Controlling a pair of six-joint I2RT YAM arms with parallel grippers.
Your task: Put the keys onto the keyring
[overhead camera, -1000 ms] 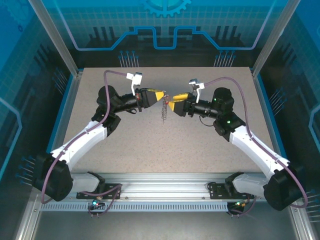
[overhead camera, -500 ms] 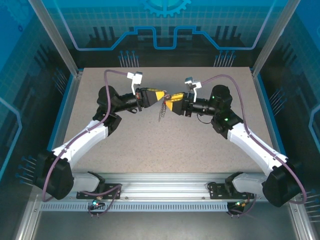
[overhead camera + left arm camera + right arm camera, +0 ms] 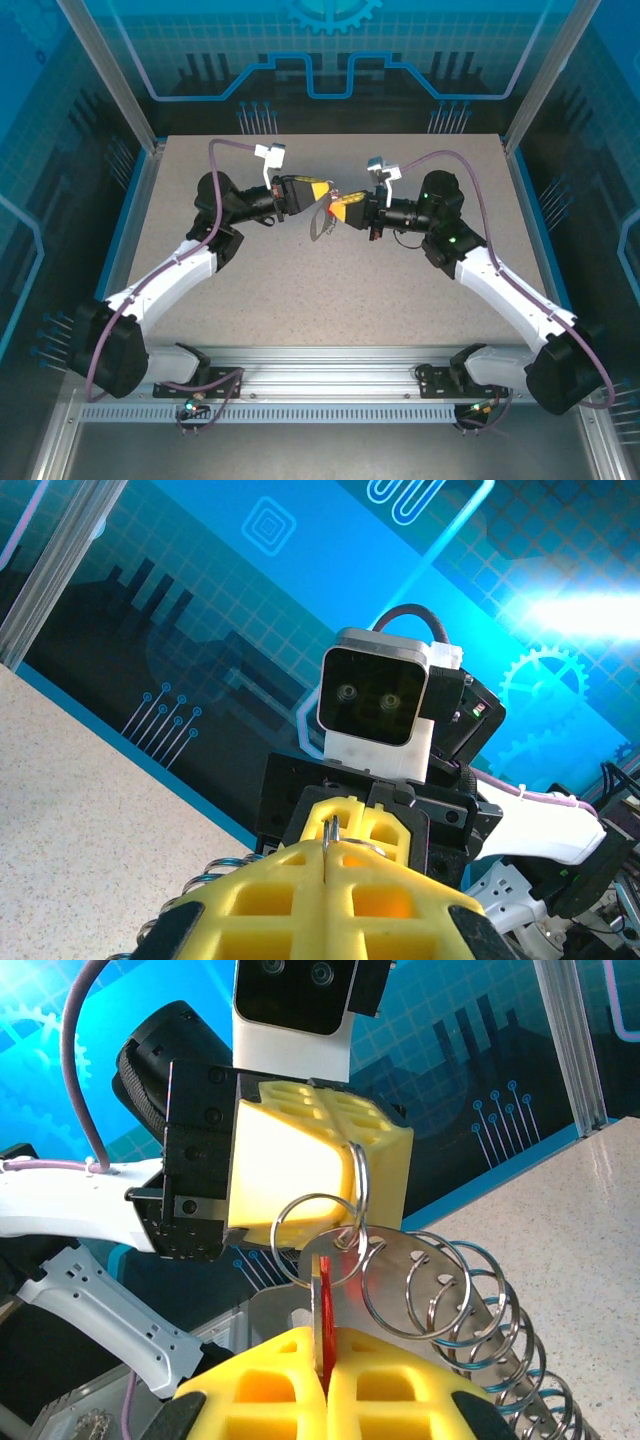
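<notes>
Item one, we list the left gripper (image 3: 325,190): yellow ribbed plastic fingers pressed together, nipping one loop of the keyring (image 3: 318,224), a string of thin silvery wire rings. The rest of the string sags beneath the fingertips over the speckled beige table (image 3: 330,320); we cannot tell whether its lower end touches the surface. Item two, the right gripper (image 3: 324,1352): matching yellow fingers clamped on the red key (image 3: 325,1305), a tiny flat key with a red plastic head, seen edge-on and standing upright in the seam between the pads. Its pale metal end reaches up among the rings just beside the left fingertips. Position: both grippers meet tip to tip above the middle of the table, the key touching or nearly touching the held loop; which, we cannot make out. Step in hand, by our reading: threading the key onto the ring, both parts gripped and presented to each other. Next move, as we judge it, calls for fine alignment of the key's hole with the wire end, then a small sliding push while the left grip holds the loop steady.
</notes>
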